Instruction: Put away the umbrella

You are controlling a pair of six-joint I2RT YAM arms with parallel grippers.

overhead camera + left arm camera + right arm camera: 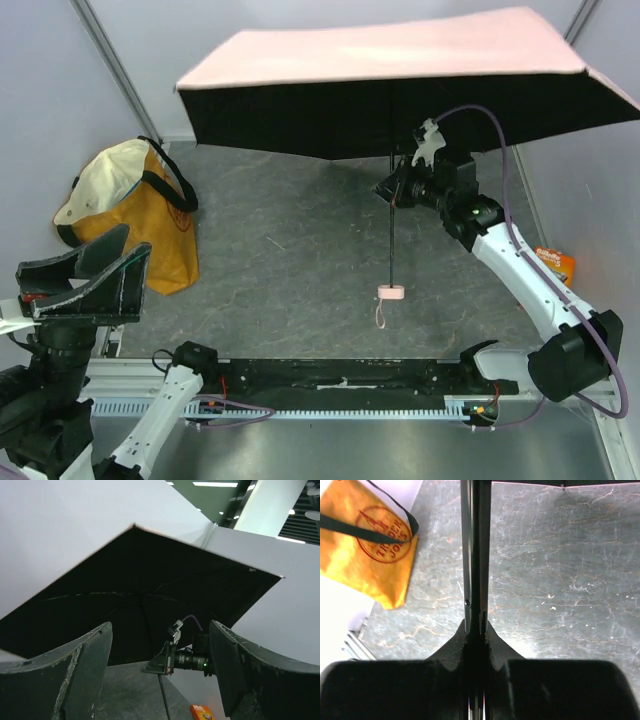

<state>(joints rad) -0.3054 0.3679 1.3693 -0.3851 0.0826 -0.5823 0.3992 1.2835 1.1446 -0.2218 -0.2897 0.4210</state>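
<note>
The umbrella (400,60) is spread open above the table's far side, pale pink on top and black underneath. Its thin dark shaft (391,240) hangs down to a small pink handle (390,293) with a strap loop (381,315). My right gripper (395,188) is shut on the shaft high up, just under the canopy; the right wrist view shows the shaft (475,555) pinched between the fingers (455,645). My left gripper (90,275) is raised at the near left, open and empty, looking up at the black underside (140,590).
An orange-and-cream tote bag (150,220) stands at the left on the grey marbled table (290,250), also in the right wrist view (370,545). A small orange box (553,262) lies at the right edge. Pale walls enclose the table's sides.
</note>
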